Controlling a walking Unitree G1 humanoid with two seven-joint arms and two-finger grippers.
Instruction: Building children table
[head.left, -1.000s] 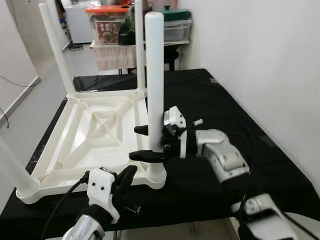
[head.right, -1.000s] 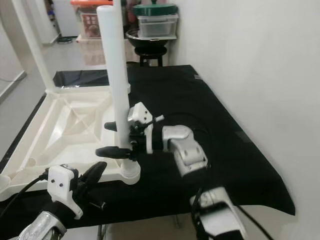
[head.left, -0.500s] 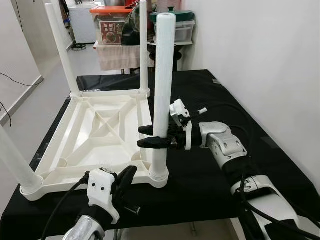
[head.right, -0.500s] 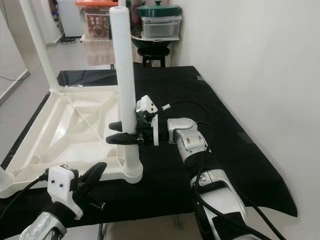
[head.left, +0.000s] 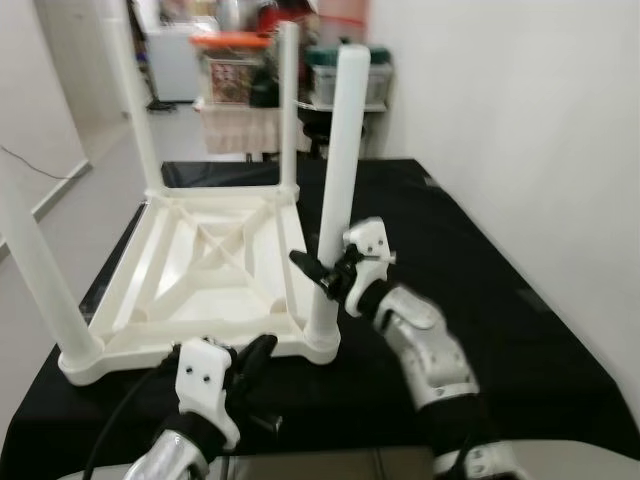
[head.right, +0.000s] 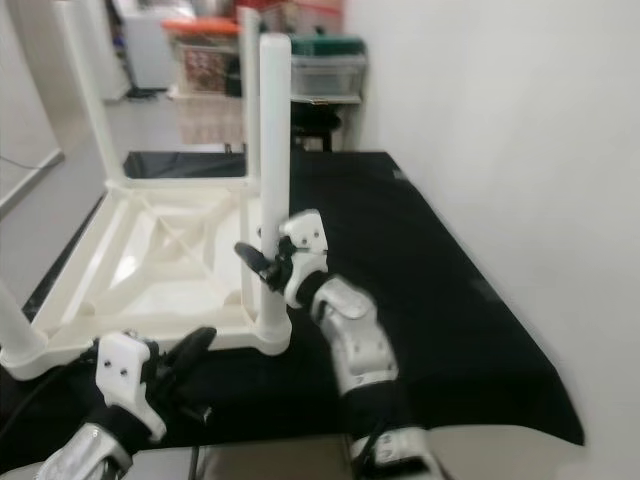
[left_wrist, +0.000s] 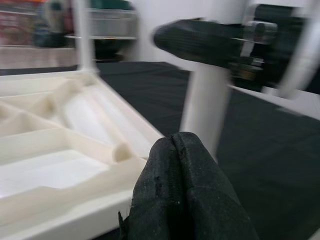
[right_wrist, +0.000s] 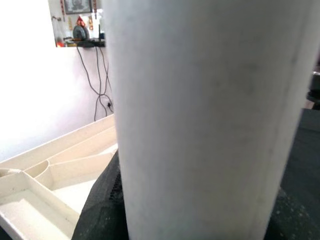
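A white children's table (head.left: 122, 300) lies upside down on the black-covered worktop, with its legs pointing up. My right gripper (head.left: 322, 275) is shut on the near right leg (head.left: 340, 150), a little above its socket. In the right wrist view that leg (right_wrist: 200, 115) stands between the black fingers (right_wrist: 100, 210). My left gripper (head.left: 255, 355) is shut on nothing and hovers low at the worktop's front edge, just before the table's near rim. Its closed fingertips (left_wrist: 182, 150) point at the base of the same leg (left_wrist: 205, 110).
The black worktop (head.left: 470, 260) stretches bare to the right of the table. A white wall (head.left: 520, 120) runs close along its right side. Shelves with storage boxes (head.left: 235, 65) stand behind. Open floor (head.left: 90, 190) lies to the left.
The view has shifted and blurred. My right arm has swung nearer to me and now reaches the leg from the front right, still holding it. The left gripper has kept its place.
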